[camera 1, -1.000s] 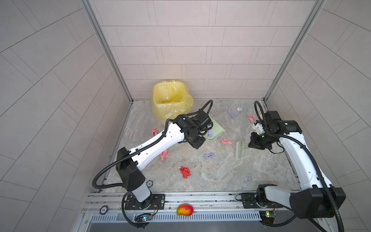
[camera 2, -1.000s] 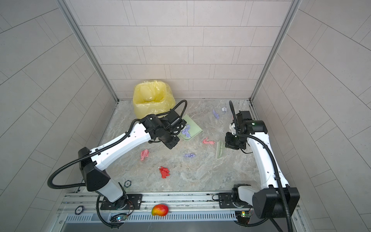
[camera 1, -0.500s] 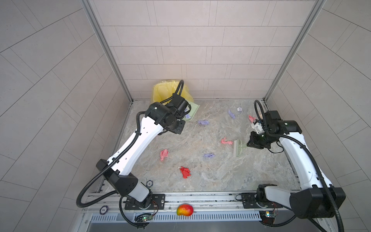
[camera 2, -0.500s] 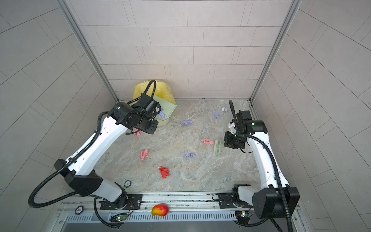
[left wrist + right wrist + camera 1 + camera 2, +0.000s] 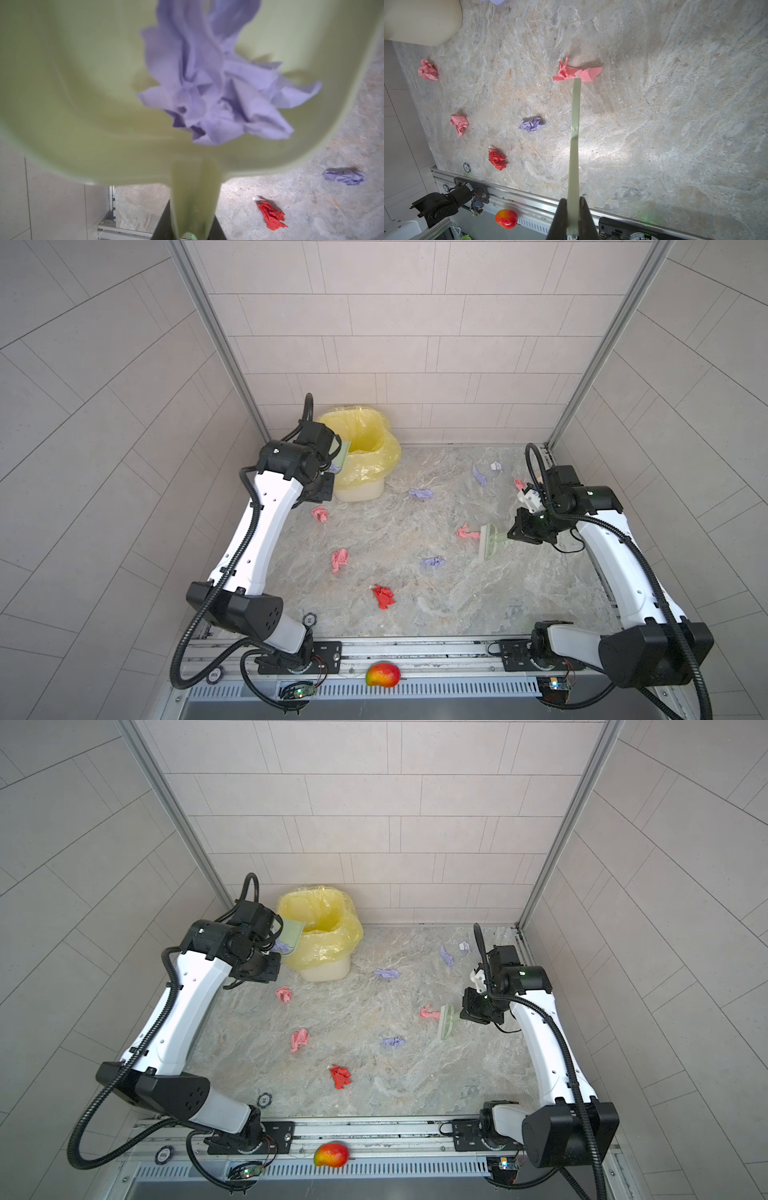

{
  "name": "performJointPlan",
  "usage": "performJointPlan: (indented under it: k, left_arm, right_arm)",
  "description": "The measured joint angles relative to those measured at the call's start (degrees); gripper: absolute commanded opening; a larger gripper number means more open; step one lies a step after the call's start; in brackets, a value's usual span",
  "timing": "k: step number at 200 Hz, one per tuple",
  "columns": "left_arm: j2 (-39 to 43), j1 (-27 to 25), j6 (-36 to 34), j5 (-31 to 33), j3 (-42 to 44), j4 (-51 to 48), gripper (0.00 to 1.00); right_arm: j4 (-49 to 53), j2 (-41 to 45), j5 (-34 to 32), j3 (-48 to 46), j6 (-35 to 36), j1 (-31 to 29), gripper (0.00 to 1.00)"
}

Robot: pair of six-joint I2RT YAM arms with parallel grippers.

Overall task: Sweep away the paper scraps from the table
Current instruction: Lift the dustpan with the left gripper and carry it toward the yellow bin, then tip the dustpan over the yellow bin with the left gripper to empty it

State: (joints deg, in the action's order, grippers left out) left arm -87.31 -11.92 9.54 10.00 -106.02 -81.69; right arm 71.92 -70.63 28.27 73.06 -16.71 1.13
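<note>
**Paper scraps (image 5: pixel 339 560) strewn over the table, one in the dustpan**

Most of the wads sit loose on the marbled table (image 5: pixel 415 614). Two pink ones and a red wad (image 5: pixel 384 596) lie toward the left arm's side, and a lavender wad (image 5: pixel 432 562) lies near the middle. More lavender and pink ones and a white one sit toward the far right corner.

The left gripper (image 5: pixel 194 225) is clamped on the handle of a pale green dustpan (image 5: pixel 291 935). It holds the pan up and tilted at the rim of the yellow-bagged bin (image 5: pixel 386 464). A purple wad (image 5: pixel 218 93) lies in the pan.

The right gripper (image 5: pixel 572 220) pinches the handle of a green brush (image 5: pixel 488 541) tight. The brush head is low over the table, right against a pink scrap (image 5: pixel 467 532). A mango (image 5: pixel 382 674) rests on the front rail.
</note>
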Motion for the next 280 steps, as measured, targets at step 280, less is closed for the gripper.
performJointPlan:
  k: [280]
  left_arm:
    - [-26.36,-2.38,-29.16,33.68,-28.50,4.20,0.00]
  right_arm:
    - [-0.57,-1.75,-0.31,0.00,-2.01,-3.76,0.00]
